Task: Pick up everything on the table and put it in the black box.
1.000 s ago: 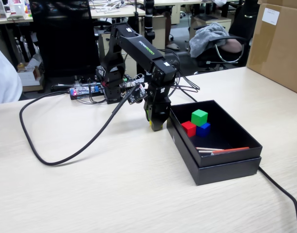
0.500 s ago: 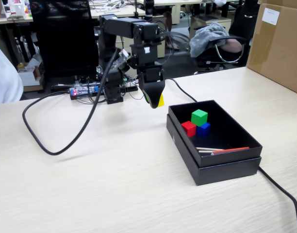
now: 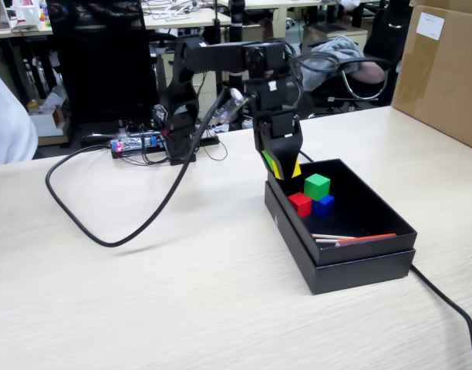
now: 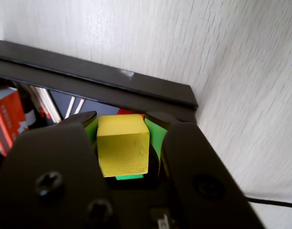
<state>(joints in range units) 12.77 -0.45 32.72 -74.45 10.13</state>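
Fingers (image 4: 91, 131) clamp a plain yellow cube (image 4: 123, 145) above the black box (image 3: 359, 258).

A thick black cable (image 3: 105, 231) loops across the bench's left half in the fixed view, and another cable (image 3: 448, 304) runs off toward the lower right corner. Thin sticks (image 3: 352, 239) with a red strip lie side by side near the front right. A big brown carton (image 3: 444, 69) stands at the right edge. Behind the bench sit an office chair (image 3: 359, 77) draped with grey cloth (image 3: 328, 58), distant desks (image 3: 182, 11), and a small lit circuit board (image 3: 132, 144).
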